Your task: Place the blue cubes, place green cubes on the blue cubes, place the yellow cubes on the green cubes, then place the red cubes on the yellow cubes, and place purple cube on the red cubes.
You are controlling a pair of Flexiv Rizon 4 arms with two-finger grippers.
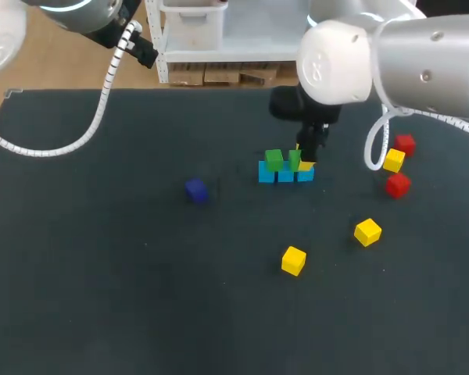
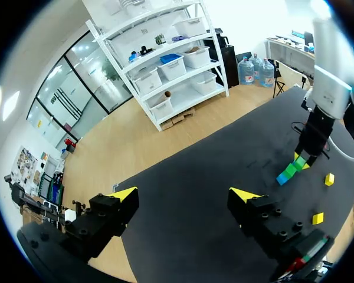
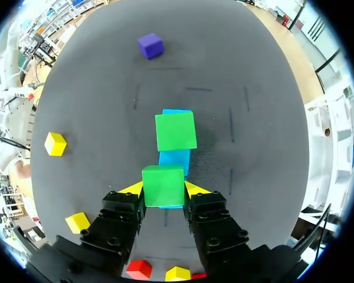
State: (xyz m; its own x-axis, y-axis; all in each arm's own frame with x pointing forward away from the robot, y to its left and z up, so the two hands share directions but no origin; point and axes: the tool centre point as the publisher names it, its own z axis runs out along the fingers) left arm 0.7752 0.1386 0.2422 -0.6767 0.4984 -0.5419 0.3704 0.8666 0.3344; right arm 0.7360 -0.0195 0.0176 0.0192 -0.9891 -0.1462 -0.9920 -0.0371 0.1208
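Note:
Three blue cubes [image 1: 285, 174] stand in a row at mid-table. A green cube [image 1: 274, 160] rests on the left end one and the middle one. My right gripper [image 3: 163, 190] is shut on a second green cube [image 3: 163, 185], held at or just over the blue cube nearest the gripper; contact cannot be told. The middle blue cube [image 3: 174, 158] and the far one together carry the other green cube [image 3: 176, 131]. The purple cube [image 1: 195, 190] lies to the left of the row. My left gripper [image 2: 186, 196] hangs open and empty, high over the table's far left edge.
Yellow cubes lie at the front [image 1: 293, 260], front right [image 1: 367, 232] and right [image 1: 393, 160]. Two red cubes [image 1: 405, 144] [image 1: 398, 185] flank that right yellow one. My left arm [image 1: 78, 12] stays at the back left corner.

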